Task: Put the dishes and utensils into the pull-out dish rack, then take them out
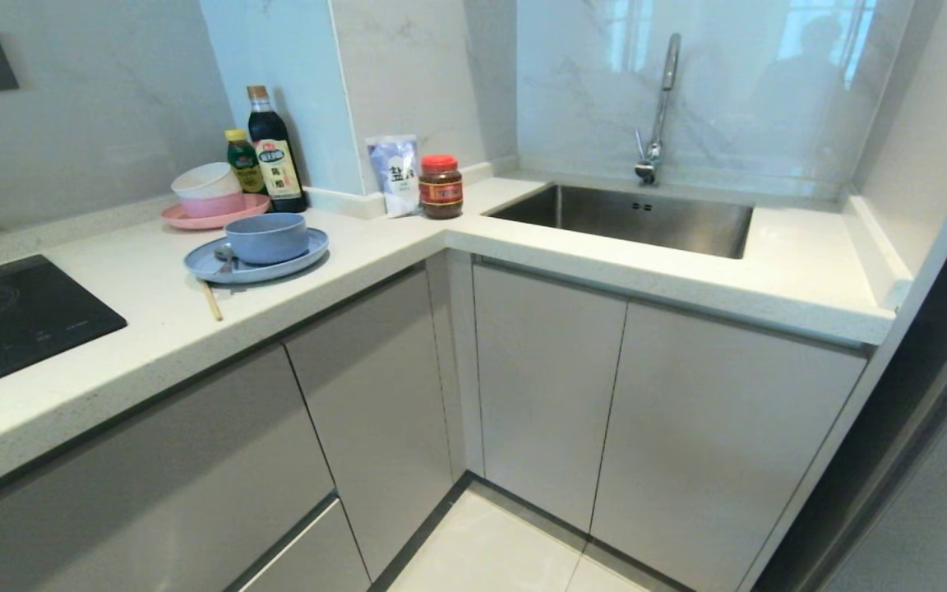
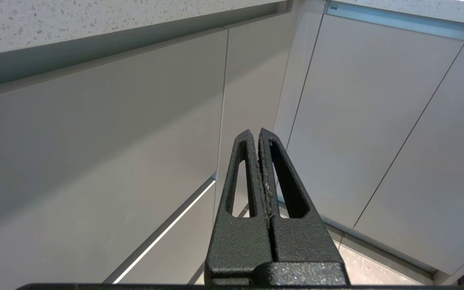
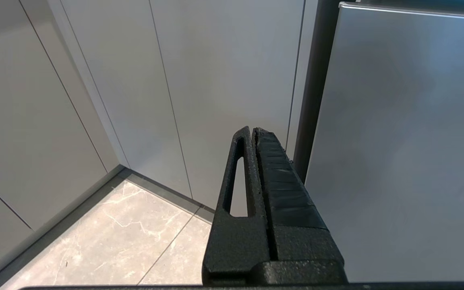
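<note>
While both arms hang low in front of the cupboards, the dishes wait up on the speckled white stone worktop (image 1: 153, 329). A wide, shallow, matte blue plate (image 1: 309, 247) lies flat there, and a round blue bowl (image 1: 267, 238) sits on it. A small silver spoon (image 1: 224, 261) rests on the plate beside the bowl, and thin wooden chopsticks (image 1: 211, 301) poke out from under the plate's rim onto the stone. Just behind, a pink plate (image 1: 186, 219) carries stacked pink and white bowls (image 1: 209, 191). No wire rack shows; the smooth grey cupboard fronts (image 1: 375, 411) are all closed. The left gripper (image 2: 259, 135) points at those flat panels, its rough black slotted fingers (image 2: 242, 177) pressed together on nothing. The right gripper (image 3: 253, 133) hangs over marbled floor tiles (image 3: 107, 237), its fingers likewise closed and empty, one faced with ribbed black padding.
</note>
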Motion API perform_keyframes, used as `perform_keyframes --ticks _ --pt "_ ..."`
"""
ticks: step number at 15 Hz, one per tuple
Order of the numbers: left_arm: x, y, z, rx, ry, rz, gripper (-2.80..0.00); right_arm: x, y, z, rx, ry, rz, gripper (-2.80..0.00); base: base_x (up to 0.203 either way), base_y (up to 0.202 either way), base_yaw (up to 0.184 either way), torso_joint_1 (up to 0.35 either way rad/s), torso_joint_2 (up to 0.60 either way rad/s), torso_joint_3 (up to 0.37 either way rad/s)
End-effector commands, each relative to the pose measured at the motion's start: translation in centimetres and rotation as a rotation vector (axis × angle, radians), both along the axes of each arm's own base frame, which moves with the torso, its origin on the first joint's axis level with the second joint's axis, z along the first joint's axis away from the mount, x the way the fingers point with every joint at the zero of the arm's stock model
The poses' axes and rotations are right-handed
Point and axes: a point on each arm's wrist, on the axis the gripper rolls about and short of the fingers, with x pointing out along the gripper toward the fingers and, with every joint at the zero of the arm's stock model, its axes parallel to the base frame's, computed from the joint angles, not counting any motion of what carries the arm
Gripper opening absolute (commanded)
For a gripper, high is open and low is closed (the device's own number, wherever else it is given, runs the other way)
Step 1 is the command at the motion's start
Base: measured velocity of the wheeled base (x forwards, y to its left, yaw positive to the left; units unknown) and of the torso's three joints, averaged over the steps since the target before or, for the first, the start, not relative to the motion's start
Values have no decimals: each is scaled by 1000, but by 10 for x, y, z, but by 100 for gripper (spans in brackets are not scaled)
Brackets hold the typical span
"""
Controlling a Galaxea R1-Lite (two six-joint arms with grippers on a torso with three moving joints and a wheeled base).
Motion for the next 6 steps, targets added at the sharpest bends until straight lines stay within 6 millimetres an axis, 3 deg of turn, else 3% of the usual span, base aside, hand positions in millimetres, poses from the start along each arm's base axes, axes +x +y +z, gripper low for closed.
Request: perform_keyframes --ticks 1,6 --pt "2 0 -5 -1 19 0 -280 0 0 0 1 -1 0 -280 0 0 0 0 0 0" --pt "2 0 -5 -1 19 0 -280 0 0 0 1 -3 2 -280 0 0 0 0 0 0"
